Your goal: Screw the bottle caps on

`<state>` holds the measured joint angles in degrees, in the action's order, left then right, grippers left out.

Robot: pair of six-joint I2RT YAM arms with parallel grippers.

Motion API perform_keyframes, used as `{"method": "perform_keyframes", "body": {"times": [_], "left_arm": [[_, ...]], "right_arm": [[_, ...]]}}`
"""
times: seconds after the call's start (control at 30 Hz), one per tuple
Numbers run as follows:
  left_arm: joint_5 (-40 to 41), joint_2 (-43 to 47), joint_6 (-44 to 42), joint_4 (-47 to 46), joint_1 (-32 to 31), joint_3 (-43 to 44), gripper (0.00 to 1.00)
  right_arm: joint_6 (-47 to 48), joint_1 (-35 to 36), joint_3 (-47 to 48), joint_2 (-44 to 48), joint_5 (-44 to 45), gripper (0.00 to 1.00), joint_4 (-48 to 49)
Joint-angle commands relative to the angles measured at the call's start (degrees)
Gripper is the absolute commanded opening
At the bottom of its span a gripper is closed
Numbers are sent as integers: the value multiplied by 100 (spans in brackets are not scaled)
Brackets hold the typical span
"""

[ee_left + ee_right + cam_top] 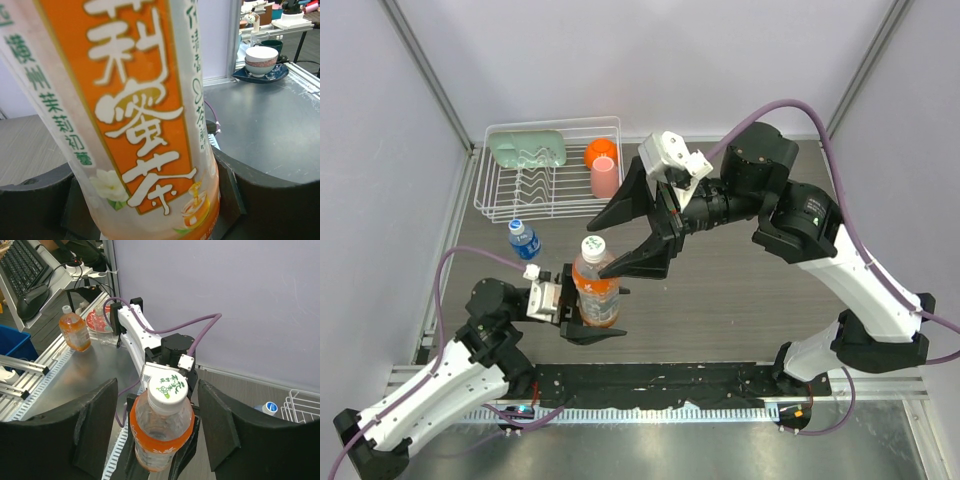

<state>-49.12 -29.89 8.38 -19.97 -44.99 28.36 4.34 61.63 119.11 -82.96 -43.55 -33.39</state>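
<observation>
EDGES: we find the orange bottle (pixel 599 297) upright mid-table, dish rack (pixel 510 190) at its 11 o'clock, blue-label bottle (pixel 526 241) at 10 o'clock, bare table (pixel 740 300) at 3 o'clock | GRIP: left gripper (pixel 586 306) clamps the bottle body; right gripper (pixel 603 246) fingers wide, flanking the white cap (pixel 594 245) on its neck | SURFACE: grey-brown wood grain, pale walls (pixel 720 60).

White cap (pixel 168 389) on orange bottle (pixel 161 440); fingers (pixel 95 425) flank it, gaps both sides.

White rack (pixel 552 124) holds orange cup (pixel 600 152), pink cup (pixel 605 179).
</observation>
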Motion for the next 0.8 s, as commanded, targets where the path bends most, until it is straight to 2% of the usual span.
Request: {"method": "perform_keyframes", "body": {"times": [0.0, 0.17, 0.3, 0.63, 0.77], "left_arm": [[-36, 62, -21, -245, -18, -59, 0], [-27, 80, -82, -201, -18, -76, 0], [-10, 80, -135, -166, -18, -76, 0], [-80, 53, -205, -104, -18, -6, 0], [-62, 53, -223, -60, -10, 3, 0]], "right_arm": [[-249, -19, -63, 8, -268, 67, 508], [-337, -19, -46, -54, -251, 60, 553], [-355, -19, -63, -63, -259, 51, 553], [-364, -28, -230, -27, -127, 50, 544], [-364, -28, -318, 16, -128, 39, 553]]}}
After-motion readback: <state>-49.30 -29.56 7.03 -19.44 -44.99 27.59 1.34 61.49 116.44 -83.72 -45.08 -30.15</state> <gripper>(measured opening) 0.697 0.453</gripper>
